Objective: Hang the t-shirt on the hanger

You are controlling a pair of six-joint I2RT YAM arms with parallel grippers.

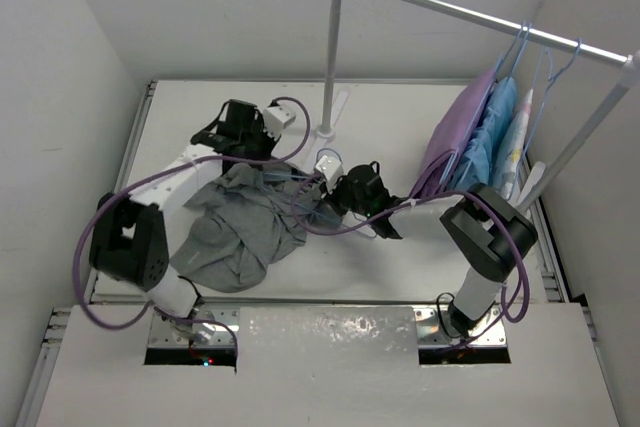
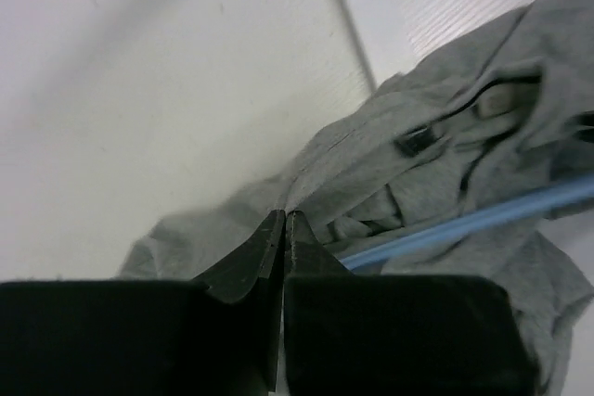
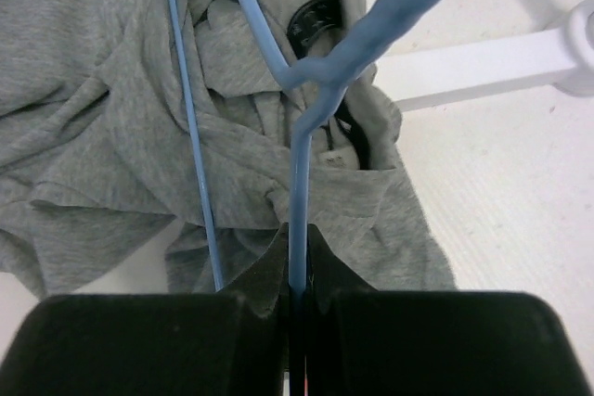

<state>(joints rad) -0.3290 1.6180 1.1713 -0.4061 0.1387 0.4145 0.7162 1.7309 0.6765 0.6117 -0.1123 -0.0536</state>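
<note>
The heather-grey t-shirt lies crumpled on the table left of centre. The pale-blue wire hanger rests partly inside the shirt's upper right part. My left gripper is at the shirt's far edge and shut on a fold of grey fabric; the jaws meet with cloth pinched at their tips. The hanger wire crosses the shirt to their right. My right gripper is shut on the hanger at the wire below its hook, over the t-shirt.
A white clothes rack stands at the back, with its post and its foot near the right gripper. A purple garment and a light-blue garment hang on it at the right. Purple cables loop over the table.
</note>
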